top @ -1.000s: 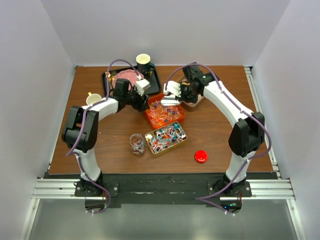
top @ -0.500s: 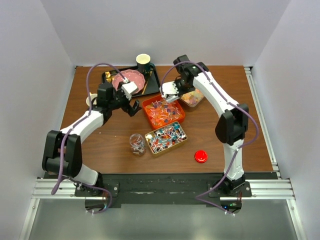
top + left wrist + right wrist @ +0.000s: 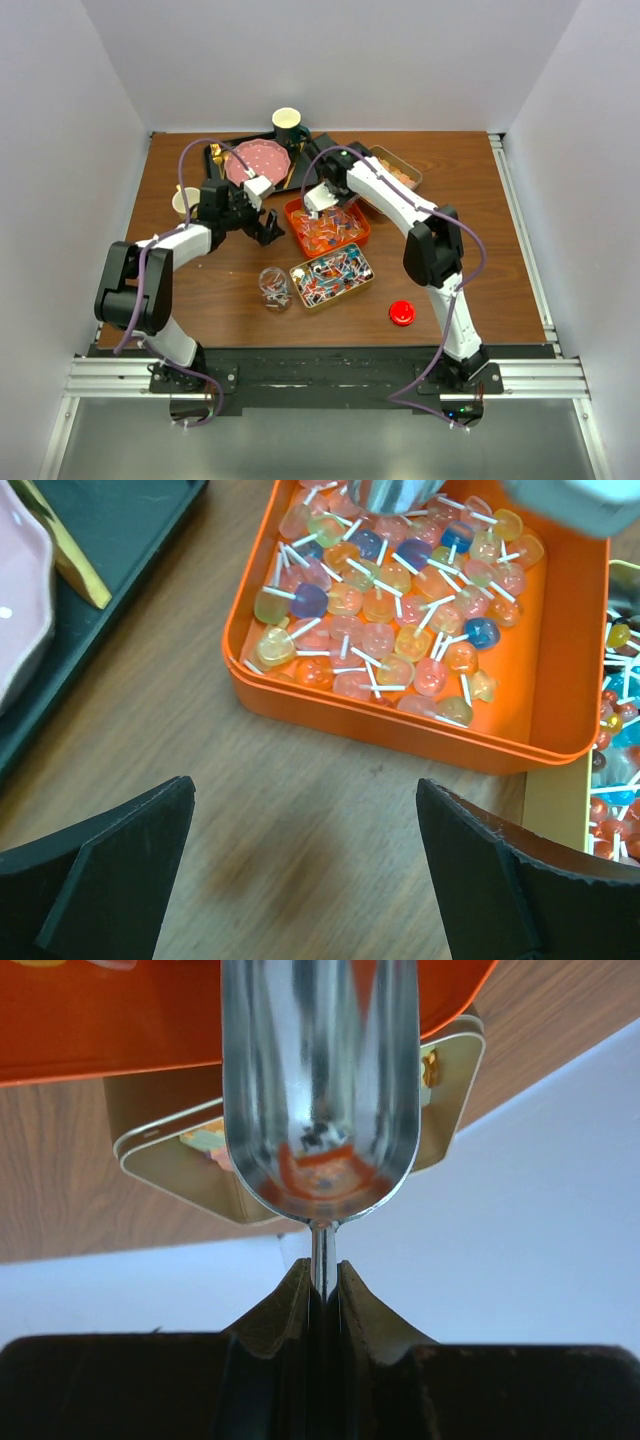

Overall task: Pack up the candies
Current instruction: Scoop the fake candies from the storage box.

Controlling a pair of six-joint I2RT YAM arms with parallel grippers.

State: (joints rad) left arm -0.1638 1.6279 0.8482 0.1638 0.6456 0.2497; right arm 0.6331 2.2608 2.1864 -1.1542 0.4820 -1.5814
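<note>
Wooden table (image 3: 480, 250); right pincer (image 3: 322, 1295) clamps scoop (image 3: 320, 1090) over candies (image 3: 390, 610).

Wooden table (image 3: 470, 230): black tray (image 3: 215, 155), orange tin (image 3: 560, 630), 2 gold tins (image 3: 400, 172) (image 3: 297, 272), jar (image 3: 273, 288), red lid (image 3: 402, 313).

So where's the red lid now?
In the top view, the red lid lies on the table by its near edge, right of the gold tin.

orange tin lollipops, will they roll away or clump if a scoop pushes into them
Probably little rolling: the lollipops look rounded, but each carries a white stick. The sticks cross in the pile, so several may snag and lift together. They look small and glossy, so likely light and apt to slide off the metal scoop.
</note>
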